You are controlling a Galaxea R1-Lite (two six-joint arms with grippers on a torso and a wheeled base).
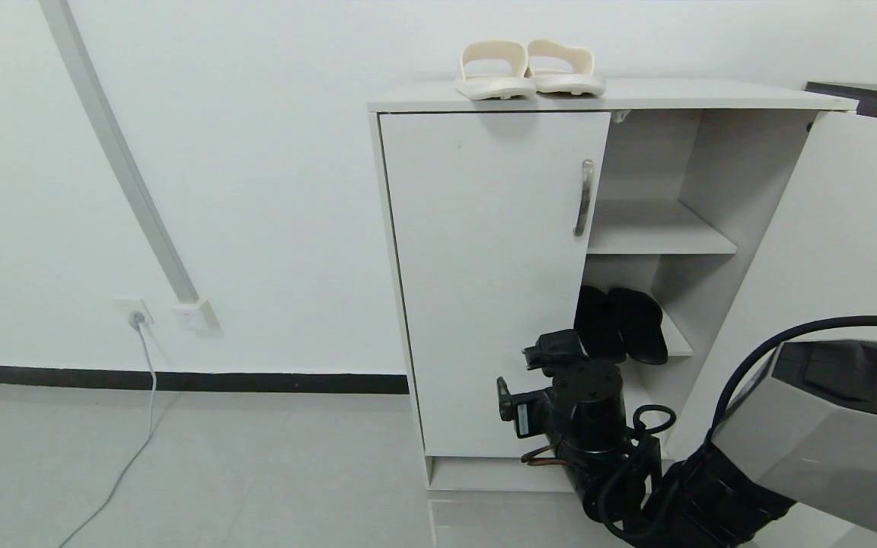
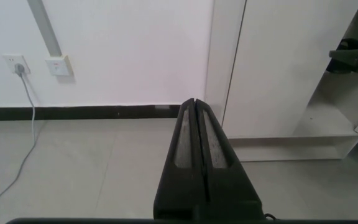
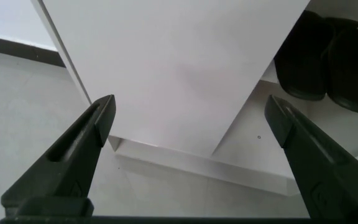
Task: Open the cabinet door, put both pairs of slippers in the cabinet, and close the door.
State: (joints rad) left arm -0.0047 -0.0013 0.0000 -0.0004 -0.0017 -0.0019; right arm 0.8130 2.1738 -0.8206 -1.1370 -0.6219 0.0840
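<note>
Nearest us, our left pincer (image 2: 194,109) is pressed together above the floor (image 2: 104,168). Our right pincer (image 3: 190,106) gapes apart before the cabinet (image 1: 712,95). Its left door (image 1: 484,289) is closed. Cream slippers (image 1: 530,70) sit on top, black slippers (image 1: 621,323) rest on an inner shelf (image 1: 680,344), and the right door (image 1: 827,228) stands open.

Head view high before the cabinet (image 1: 674,95); wrist views low, close, all with its closed door (image 1: 484,281).
</note>
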